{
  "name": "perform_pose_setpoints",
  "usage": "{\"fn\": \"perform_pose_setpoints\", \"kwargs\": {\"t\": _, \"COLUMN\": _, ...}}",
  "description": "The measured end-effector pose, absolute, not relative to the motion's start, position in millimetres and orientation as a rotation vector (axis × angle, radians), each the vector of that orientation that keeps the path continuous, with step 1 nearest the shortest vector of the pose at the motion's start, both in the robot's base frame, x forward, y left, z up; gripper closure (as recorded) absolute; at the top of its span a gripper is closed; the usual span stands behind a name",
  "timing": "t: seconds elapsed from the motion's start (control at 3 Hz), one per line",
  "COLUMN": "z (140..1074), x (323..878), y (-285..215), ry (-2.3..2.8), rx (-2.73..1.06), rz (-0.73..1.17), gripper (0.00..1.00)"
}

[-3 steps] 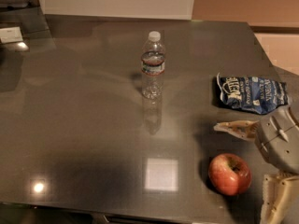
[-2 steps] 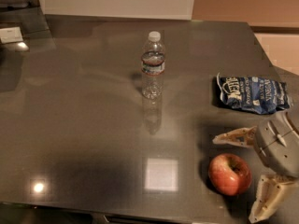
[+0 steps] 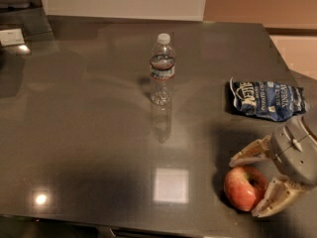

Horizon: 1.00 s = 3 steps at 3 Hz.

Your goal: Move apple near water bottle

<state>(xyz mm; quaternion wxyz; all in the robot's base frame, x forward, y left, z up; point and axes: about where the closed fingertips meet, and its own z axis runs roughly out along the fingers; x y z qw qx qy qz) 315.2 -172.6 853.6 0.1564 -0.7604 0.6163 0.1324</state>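
Dark bench as before, but the gripper has come down: its partly shut fingers are now closing on both sides of the apple, so lifting seems next. Count: one apple, one water bottle far from the fingers, one snack bag just beyond them.

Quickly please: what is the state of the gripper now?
Gripper: partly open, at the front right of the table, one finger on each side of the apple, closing on it.
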Motion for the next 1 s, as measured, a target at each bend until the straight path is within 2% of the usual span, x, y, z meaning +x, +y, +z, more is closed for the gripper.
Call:
{"fn": "perform_pose_setpoints", "kwargs": {"t": 0.33, "z": 873, "x": 336, "y": -163, "ry": 1.814, "rx": -2.130, "rz": 0.370, "gripper": 0.87}}
{"fn": "perform_pose_setpoints", "kwargs": {"t": 0.67, "z": 897, "x": 366, "y": -139, "ry": 1.889, "rx": -2.048, "rz": 0.294, "gripper": 1.00}}
{"fn": "perform_pose_setpoints", "kwargs": {"t": 1.0, "z": 907, "x": 398, "y": -115, "ry": 1.969, "rx": -1.947, "rz": 0.240, "gripper": 1.00}}
